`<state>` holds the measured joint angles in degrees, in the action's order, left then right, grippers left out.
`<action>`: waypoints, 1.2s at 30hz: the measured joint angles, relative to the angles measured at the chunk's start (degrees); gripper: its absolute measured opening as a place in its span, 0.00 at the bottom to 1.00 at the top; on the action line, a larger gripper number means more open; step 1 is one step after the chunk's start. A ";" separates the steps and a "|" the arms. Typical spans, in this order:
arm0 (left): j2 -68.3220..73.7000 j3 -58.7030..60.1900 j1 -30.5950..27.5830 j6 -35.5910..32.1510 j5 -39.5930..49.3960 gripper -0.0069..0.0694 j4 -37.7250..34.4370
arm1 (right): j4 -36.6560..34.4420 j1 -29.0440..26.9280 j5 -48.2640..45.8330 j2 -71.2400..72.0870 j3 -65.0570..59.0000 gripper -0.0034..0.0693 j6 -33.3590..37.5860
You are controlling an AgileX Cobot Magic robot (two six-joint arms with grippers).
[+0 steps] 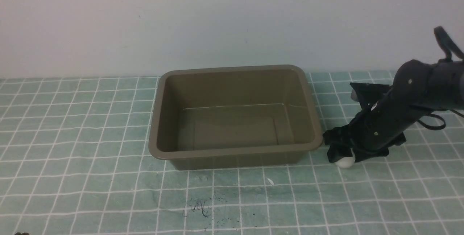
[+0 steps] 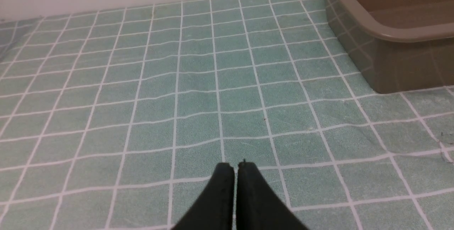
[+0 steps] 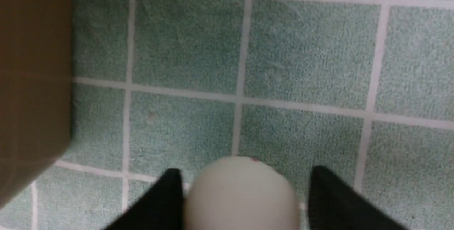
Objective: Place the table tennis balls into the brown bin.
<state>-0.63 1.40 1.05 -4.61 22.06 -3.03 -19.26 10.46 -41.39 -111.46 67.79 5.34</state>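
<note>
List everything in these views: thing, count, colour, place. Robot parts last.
bin: one, olive-brown, mid-table, empty
table tennis ball: one, white, on the cloth right of the bin's near corner
fleck: one, white, in front of the bin
cloth: one, teal with white grid, covering the table
wall: one, white, behind
right gripper: black, open, fingers either side of the ball
left gripper: black, shut, over cloth

Bin [image 1: 235,151] centre; ball [image 1: 345,162] just right of its front corner, inside right claw [image 1: 343,156].
</note>
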 joint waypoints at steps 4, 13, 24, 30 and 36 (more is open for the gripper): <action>0.00 0.00 0.00 0.00 0.00 0.09 0.00 | 0.93 -0.06 -2.40 2.14 0.06 0.55 -0.05; 0.00 0.00 0.00 0.00 0.00 0.09 0.00 | -7.52 4.27 -3.26 18.40 0.53 0.55 2.31; 0.00 0.00 0.00 0.00 0.00 0.09 0.00 | -8.89 12.16 -2.61 8.73 16.18 0.84 7.14; 0.00 0.00 0.00 0.00 0.00 0.09 0.00 | -0.35 12.21 -8.71 12.40 20.16 0.73 3.87; 0.00 0.00 0.00 0.00 0.00 0.09 0.00 | 9.40 12.27 -10.90 29.63 17.49 0.11 -2.26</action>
<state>-0.63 1.40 1.05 -4.61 22.06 -3.03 -9.86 22.74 -52.29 -81.83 85.28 3.08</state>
